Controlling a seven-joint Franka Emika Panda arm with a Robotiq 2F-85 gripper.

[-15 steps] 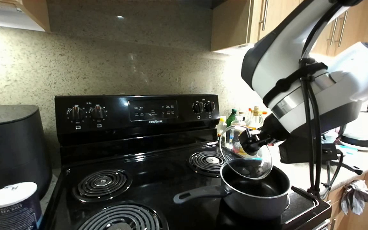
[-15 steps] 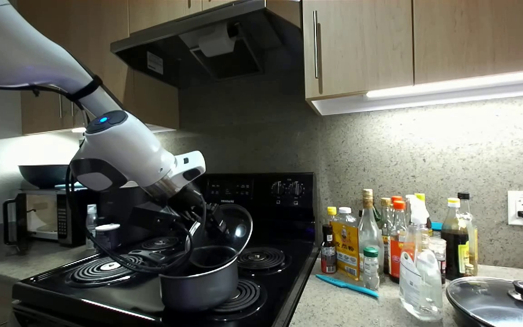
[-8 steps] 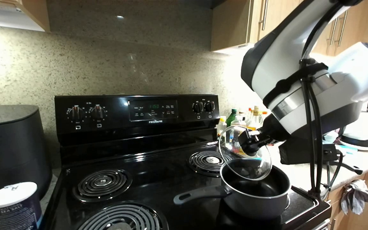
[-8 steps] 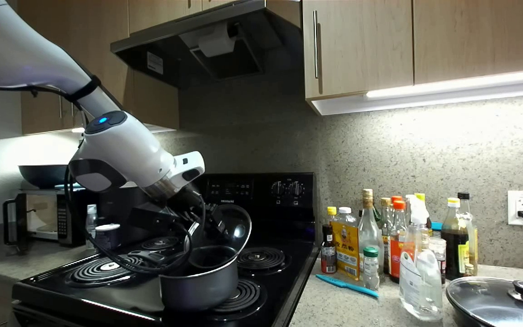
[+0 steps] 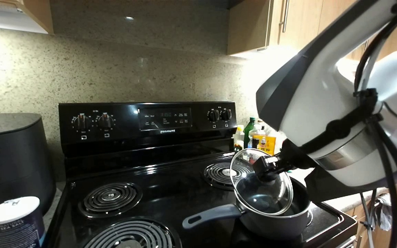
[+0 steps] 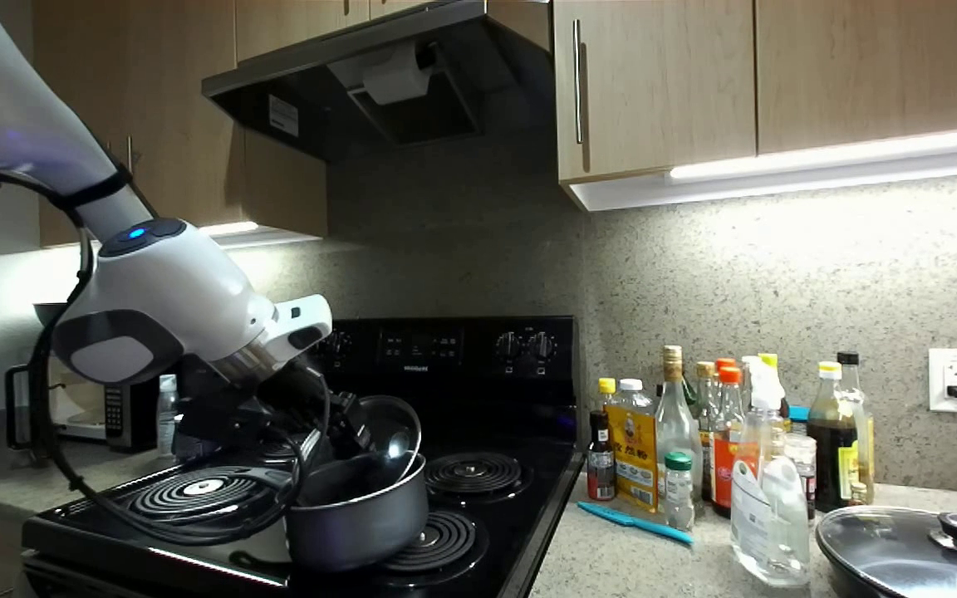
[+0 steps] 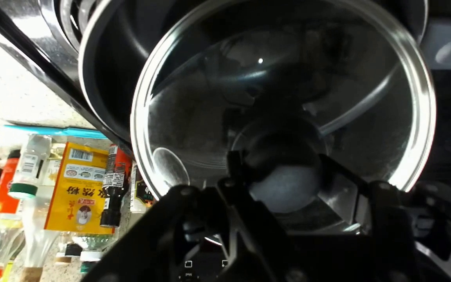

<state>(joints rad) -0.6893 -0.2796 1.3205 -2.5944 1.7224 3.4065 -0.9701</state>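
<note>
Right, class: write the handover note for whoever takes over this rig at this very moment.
Fingers: shut on the knob of the lid.
Lid: held tilted, partly over the pot; whether they touch, I can't tell.
Pot: on the stove, not closed.
Done: lid gripped.
Left, as I judge it: probably level the lid, lower it onto the pot, then release.

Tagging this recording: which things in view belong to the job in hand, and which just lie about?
In the job: gripper, the tilted glass lid it holds, saucepan below.
Lying about: condiment bottles, spray bottle, blue utensil, salt canister, covered pan.
</note>
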